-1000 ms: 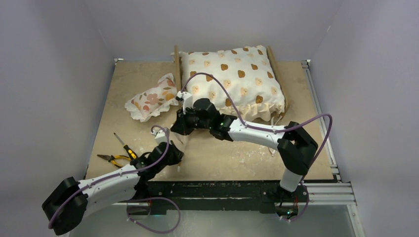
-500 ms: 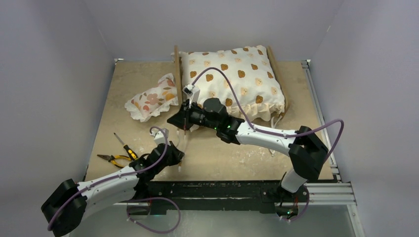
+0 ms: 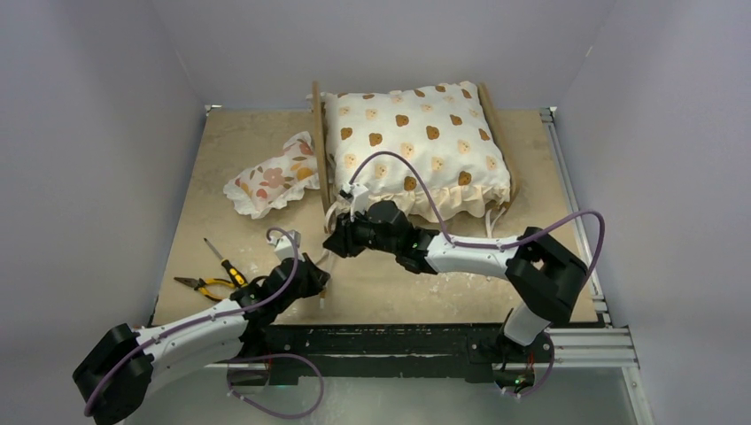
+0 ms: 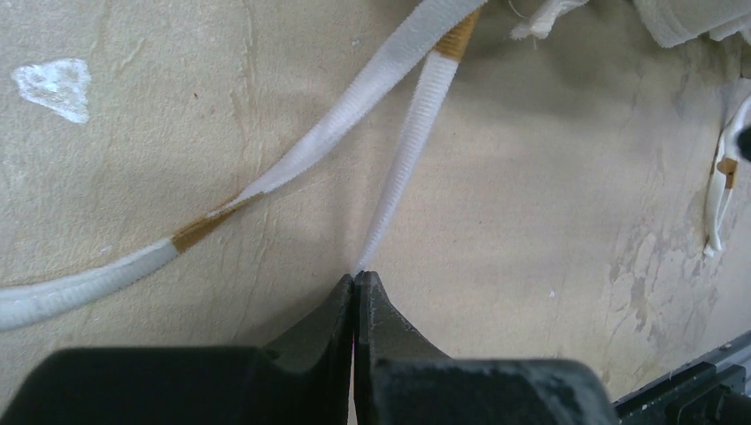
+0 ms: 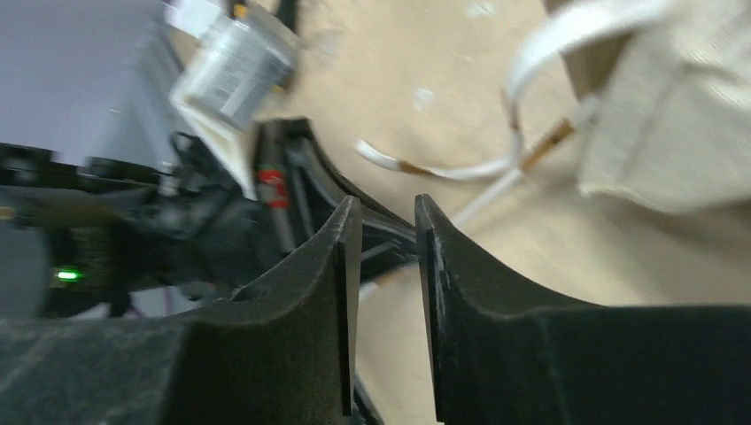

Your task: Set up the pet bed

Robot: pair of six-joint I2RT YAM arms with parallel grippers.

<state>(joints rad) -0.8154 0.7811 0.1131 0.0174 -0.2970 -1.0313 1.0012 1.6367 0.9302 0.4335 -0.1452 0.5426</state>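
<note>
Pliers (image 3: 202,285) with yellow handles lie nearest us on the left of the table (image 3: 239,142), and a screwdriver (image 3: 223,261) rests just beyond them, its tip pointing away. To their right we see the left gripper (image 4: 356,282) low over the tabletop, its jaws pressed fully together and pinching the end of a white tie (image 4: 407,150) with a brown band near its far end. A second tie (image 4: 336,128) of the same kind crosses the surface just beside it, and both run up toward cream fabric at the top edge of the left wrist view. A little farther in, near the middle of the table, we find the right gripper (image 5: 387,208) reaching leftward. Its two fingers stand a narrow gap apart and we see nothing between them; its own camera view is blurred, showing the other arm below and a cushion corner with loose ties beyond. Past it on the left lies a small floral pillow (image 3: 270,180), flat on the table and touching the left rail. Farthest from us, at the back centre of the table, stands the pet bed (image 3: 320,142), with its wooden side rails showing on either side of the large bear-print cushion (image 3: 416,133) that covers it.
</note>
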